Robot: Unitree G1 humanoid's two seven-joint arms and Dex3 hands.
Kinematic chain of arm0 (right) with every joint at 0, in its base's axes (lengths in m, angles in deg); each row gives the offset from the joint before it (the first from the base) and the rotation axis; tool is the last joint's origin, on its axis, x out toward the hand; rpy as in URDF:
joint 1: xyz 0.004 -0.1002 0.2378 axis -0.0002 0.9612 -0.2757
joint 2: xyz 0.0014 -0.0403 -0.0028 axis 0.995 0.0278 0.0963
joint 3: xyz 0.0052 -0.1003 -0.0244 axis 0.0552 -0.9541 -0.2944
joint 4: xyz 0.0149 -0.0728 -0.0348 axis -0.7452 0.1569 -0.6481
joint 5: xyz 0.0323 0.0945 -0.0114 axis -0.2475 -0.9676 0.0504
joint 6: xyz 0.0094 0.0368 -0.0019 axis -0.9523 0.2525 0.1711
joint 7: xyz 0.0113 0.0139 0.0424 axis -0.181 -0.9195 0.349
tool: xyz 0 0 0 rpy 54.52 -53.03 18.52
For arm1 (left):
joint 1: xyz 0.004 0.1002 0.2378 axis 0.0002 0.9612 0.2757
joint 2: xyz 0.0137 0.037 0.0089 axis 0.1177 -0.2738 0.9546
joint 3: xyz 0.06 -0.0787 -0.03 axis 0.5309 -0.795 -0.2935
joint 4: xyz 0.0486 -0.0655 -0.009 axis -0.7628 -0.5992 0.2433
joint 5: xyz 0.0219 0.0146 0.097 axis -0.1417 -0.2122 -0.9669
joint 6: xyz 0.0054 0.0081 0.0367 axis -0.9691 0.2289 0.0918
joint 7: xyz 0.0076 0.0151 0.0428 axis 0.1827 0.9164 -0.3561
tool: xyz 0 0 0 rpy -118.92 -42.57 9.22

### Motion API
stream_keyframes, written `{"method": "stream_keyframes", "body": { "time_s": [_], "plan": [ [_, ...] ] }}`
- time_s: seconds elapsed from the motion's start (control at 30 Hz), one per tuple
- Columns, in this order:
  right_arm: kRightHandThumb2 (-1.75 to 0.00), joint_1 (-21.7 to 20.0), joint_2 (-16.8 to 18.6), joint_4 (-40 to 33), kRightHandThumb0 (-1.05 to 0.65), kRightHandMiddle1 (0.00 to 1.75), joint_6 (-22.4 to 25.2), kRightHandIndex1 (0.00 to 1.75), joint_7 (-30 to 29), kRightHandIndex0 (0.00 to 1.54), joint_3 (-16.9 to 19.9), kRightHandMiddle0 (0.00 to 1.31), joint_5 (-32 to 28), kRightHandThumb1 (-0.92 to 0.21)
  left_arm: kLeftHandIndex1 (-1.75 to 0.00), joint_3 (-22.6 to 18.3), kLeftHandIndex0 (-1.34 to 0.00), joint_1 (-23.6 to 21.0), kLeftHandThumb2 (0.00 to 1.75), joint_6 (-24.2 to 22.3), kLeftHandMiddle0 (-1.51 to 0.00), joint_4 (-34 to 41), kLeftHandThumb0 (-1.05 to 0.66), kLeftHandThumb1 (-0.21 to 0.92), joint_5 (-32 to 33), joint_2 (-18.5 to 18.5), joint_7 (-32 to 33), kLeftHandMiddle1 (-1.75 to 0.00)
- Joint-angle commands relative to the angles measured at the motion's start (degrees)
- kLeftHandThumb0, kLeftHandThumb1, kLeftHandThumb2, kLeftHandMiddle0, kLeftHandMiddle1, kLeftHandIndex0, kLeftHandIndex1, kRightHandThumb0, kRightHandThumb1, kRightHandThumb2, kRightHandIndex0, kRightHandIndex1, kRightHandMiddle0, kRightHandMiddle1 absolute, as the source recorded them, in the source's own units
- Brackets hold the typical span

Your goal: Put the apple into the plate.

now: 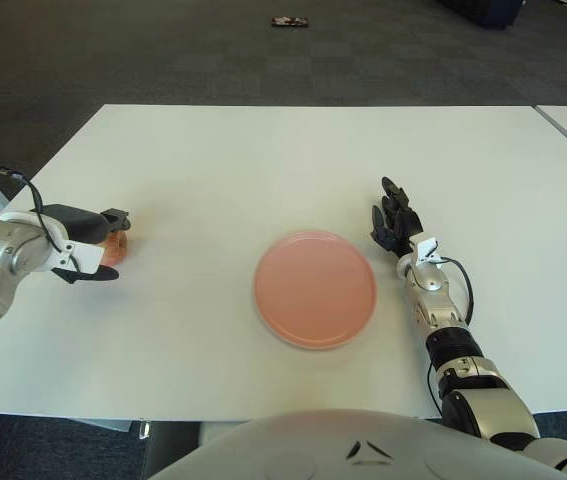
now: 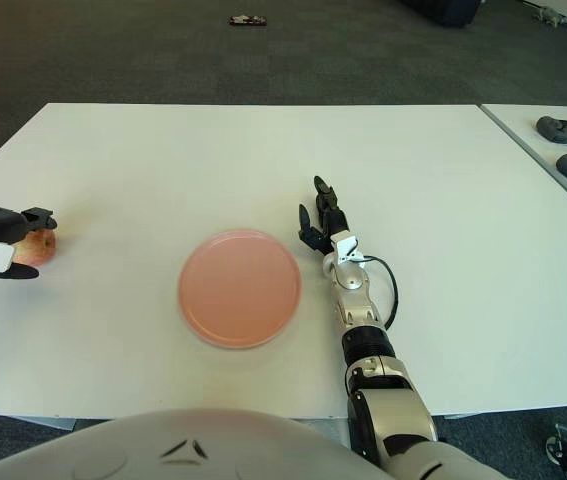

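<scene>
Left hand (image 1: 88, 245) open around the apple (image 1: 114, 249) — reddish-yellow, mostly hidden by black fingers.

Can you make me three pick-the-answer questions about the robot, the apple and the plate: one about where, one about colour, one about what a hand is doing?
1. Where is the small round red-and-yellow apple?
A. On the plate
B. Near the table's left edge
C. On the floor

2. What colour is the round flat plate?
A. Pink
B. Blue
C. Green

3. What is the left robot hand doing?
A. Resting beside the plate
B. Hanging off the table
C. Keeping its fingers open around the apple

Answers:
1 B: the apple sits on the white table far left of the plate.
2 A: the plate is plainly pink.
3 C: its dark fingers are open above and below the apple, while the right robot hand shows just right of the plate.
</scene>
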Motion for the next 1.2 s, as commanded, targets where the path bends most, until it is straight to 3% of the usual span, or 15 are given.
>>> {"method": "stream_keyframes", "body": {
  "time_s": [0.0, 0.23, 0.57, 0.87, 1.0, 1.17],
  "plan": [
    [-0.77, 1.7, -0.1, 0.9, -0.74, 0.23, 2.2, 0.01, -0.2, 0.10, -0.1, 0.00, 0.0, -0.92, -0.46, 0.4, 0.00, 0.0, 0.48, 2.3, -0.18, -4.4, -1.05, 0.92, -0.8, -1.3, 5.9, -0.03],
    [-0.77, 1.7, -0.2, 0.9, -0.74, 0.22, 2.1, 0.01, 0.3, 0.10, 0.0, 0.00, -0.4, -0.92, -0.46, 0.5, 0.00, -0.1, 0.47, 6.1, -0.26, -5.4, -1.05, 0.92, -1.5, -0.5, 10.8, -0.08],
    [-0.78, 1.8, -0.3, 1.1, -0.73, 0.21, 1.6, 0.01, -0.4, 0.11, 0.0, 0.00, 0.2, -0.92, -0.43, 2.8, 0.00, -1.7, 0.54, 7.9, -0.25, -9.9, -1.05, 0.92, -5.9, -0.5, 14.3, -0.08],
    [-0.78, 1.8, -0.5, 1.4, -0.75, 0.20, 1.3, 0.00, -0.8, 0.11, 0.0, 0.00, 0.4, -0.92, -0.54, 2.5, 0.00, -2.5, 0.50, 5.0, -0.21, -6.9, -1.05, 0.92, -4.1, 0.2, 6.7, -0.09],
    [-0.77, 1.7, -0.5, 1.6, -0.75, 0.20, 1.5, 0.00, -1.1, 0.11, -0.1, 0.00, 0.6, -0.92, -0.53, 1.7, 0.00, -1.7, 0.50, 2.2, -0.19, -2.3, -1.05, 0.92, -4.2, 0.8, 2.2, -0.09],
    [-0.78, 1.6, -0.7, 1.9, -0.76, 0.19, 1.4, 0.00, -1.0, 0.11, -0.2, 0.00, 0.6, -0.92, -0.44, 2.0, 0.00, -0.9, 0.57, 0.6, -0.18, -1.0, -1.05, 0.92, -6.2, 1.2, 1.3, -0.09]
  ]
}}
